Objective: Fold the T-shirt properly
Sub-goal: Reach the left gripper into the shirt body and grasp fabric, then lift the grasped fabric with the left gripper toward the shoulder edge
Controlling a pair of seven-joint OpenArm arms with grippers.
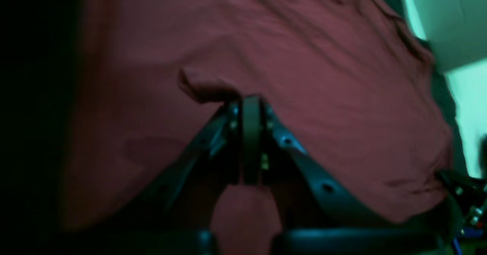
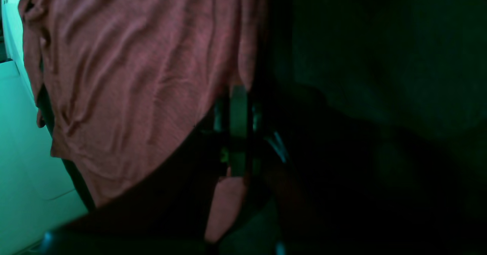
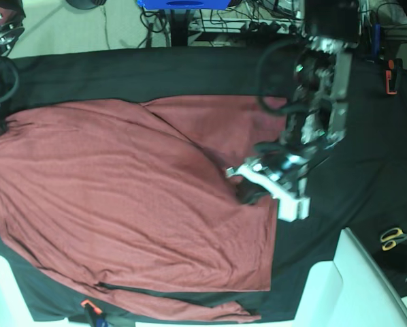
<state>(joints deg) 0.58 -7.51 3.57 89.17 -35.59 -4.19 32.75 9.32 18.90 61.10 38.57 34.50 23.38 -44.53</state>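
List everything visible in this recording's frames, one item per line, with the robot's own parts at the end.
T-shirt: one, rust red, spread over most of the table.
Table cloth: one, black, under the T-shirt.
Scissors: one pair, yellow handles, right edge of the base view.
Cables: several, dark, behind the table.
Blue object: one, at the top edge, kind unclear.
Left gripper: one, black, shut on the T-shirt.
Right gripper: one, dark, shut on the T-shirt's edge.

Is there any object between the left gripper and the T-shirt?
No. The left gripper is shut directly on a pinch of the T-shirt, and nothing visible stands between them.
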